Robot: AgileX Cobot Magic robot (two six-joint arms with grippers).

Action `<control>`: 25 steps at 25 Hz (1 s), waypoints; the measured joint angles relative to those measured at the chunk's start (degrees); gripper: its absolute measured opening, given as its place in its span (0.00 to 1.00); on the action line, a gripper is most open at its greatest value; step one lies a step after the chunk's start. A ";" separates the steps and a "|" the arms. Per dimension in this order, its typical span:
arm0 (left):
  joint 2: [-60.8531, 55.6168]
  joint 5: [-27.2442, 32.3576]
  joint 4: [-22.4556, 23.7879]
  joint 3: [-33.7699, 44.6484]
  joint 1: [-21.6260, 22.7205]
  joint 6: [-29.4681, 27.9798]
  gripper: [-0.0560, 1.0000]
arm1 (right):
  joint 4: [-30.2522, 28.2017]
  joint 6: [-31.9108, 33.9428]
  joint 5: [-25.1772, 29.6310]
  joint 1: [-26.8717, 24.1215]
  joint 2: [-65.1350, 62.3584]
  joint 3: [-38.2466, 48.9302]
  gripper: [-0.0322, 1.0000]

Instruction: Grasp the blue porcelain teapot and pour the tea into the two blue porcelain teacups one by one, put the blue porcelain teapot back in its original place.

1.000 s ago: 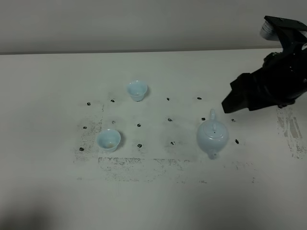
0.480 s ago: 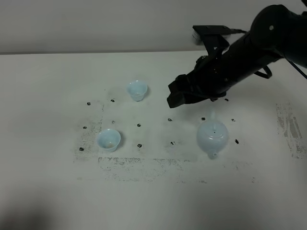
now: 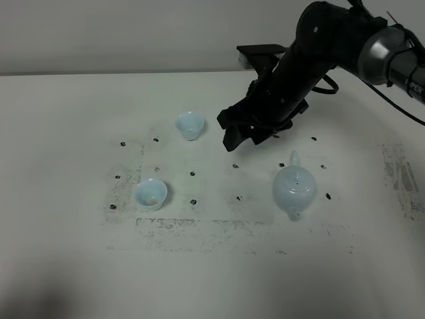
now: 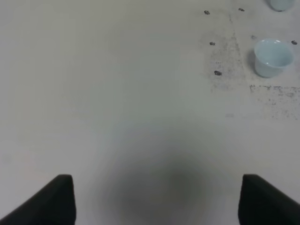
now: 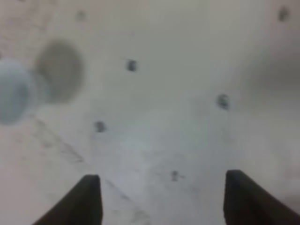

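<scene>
Two teacups (image 3: 189,125) (image 3: 151,194) wait well apart from the teapot (image 3: 293,189).
Right gripper (image 3: 244,138), about half open and empty, hovers near the teapot, presumably readied for its handle; left gripper (image 4: 161,201) a little wider, empty.

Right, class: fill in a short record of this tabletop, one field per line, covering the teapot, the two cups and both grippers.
teapot: pale blue, upright on the table, lid on, nothing touching it
far teacup: upright, to the left of the teapot and farther back
near teacup: upright, nearer the camera than the far teacup
right gripper: open, empty, above the table between the far teacup and the teapot
left gripper: open, empty, seen only in its wrist view
task stage: teapot not yet grasped
</scene>
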 joint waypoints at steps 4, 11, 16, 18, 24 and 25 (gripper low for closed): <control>0.00 0.00 0.00 0.00 0.00 0.13 0.70 | -2.70 1.50 -0.15 -0.51 1.41 -0.13 0.55; 0.00 0.00 0.00 0.00 0.00 0.13 0.70 | -3.48 1.62 0.39 -1.60 4.19 -0.19 0.55; 0.00 0.00 0.00 0.00 0.00 0.13 0.70 | -3.89 1.92 1.38 -2.84 4.19 -0.19 0.55; 0.00 0.00 0.00 0.00 0.00 0.13 0.70 | -3.89 2.07 2.17 -3.78 4.19 -0.19 0.55; 0.00 0.00 0.00 0.00 0.00 0.13 0.70 | -4.37 2.07 4.81 -6.19 4.19 -0.19 0.55; 0.00 0.00 0.00 0.00 0.00 0.13 0.70 | -4.37 2.07 4.90 -6.35 4.19 -0.19 0.55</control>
